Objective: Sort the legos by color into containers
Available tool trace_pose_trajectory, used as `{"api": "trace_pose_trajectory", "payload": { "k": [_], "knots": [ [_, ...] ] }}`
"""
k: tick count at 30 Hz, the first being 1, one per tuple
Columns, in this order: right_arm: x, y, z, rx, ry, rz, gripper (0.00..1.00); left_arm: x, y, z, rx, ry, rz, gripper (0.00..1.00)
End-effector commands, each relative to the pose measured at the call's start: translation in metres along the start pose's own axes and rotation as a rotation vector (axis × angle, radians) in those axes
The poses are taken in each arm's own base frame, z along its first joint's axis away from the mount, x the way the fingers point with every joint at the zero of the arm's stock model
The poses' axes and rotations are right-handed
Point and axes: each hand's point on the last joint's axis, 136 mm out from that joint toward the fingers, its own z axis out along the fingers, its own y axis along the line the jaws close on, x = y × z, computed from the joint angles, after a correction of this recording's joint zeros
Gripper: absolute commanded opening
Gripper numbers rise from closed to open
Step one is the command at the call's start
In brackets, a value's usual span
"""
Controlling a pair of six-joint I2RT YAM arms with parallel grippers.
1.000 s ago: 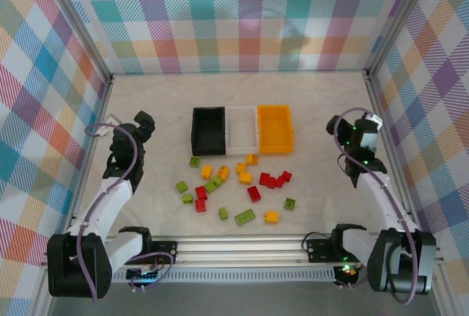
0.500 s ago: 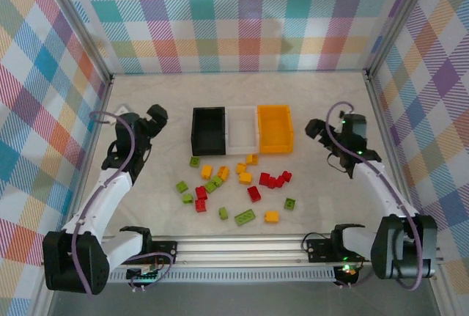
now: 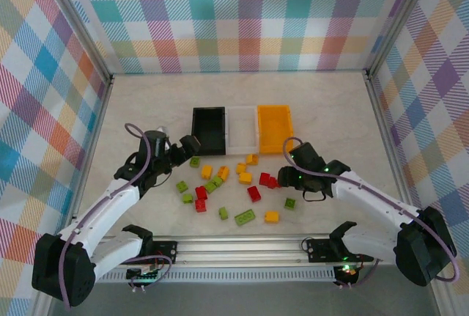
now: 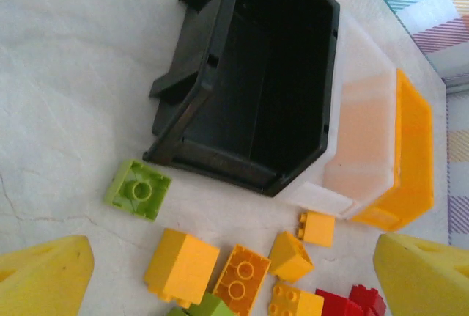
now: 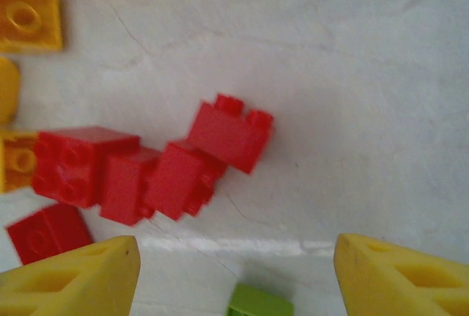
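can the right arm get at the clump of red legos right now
Probably yes: the right gripper hangs open just beside the red legos, with bare table between and nothing stacked on them, though they touch each other.

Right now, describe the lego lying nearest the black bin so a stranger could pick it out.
Mid-table, find the black bin, leftmost of three bins side by side. Just off its near left corner lies one square lime green lego. Its nearest neighbours are yellow-orange, and the other green ones lie farther toward the table's near edge.
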Motion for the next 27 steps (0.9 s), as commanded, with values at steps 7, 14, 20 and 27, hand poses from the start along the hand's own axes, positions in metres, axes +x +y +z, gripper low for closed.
{"api": "trace_pose_trajectory", "payload": {
  "k": [7, 14, 20, 27],
  "knots": [
    [0.048, -0.015, 0.017, 0.097, 0.174, 0.075, 0.66, 0.015, -0.006, -0.005, 0.087, 0.030, -0.022, 0.99],
    [0.056, -0.005, 0.028, 0.122, 0.218, 0.056, 0.59, 0.021, 0.003, -0.002, 0.070, 0.043, -0.019, 1.00],
    [0.061, 0.000, 0.030, 0.125, 0.252, 0.039, 0.50, 0.021, 0.005, 0.001, 0.060, 0.047, -0.020, 1.00],
    [0.061, 0.005, 0.029, 0.101, 0.248, 0.037, 0.34, 0.019, 0.005, 0.002, 0.044, 0.044, -0.015, 1.00]
  ]
}}
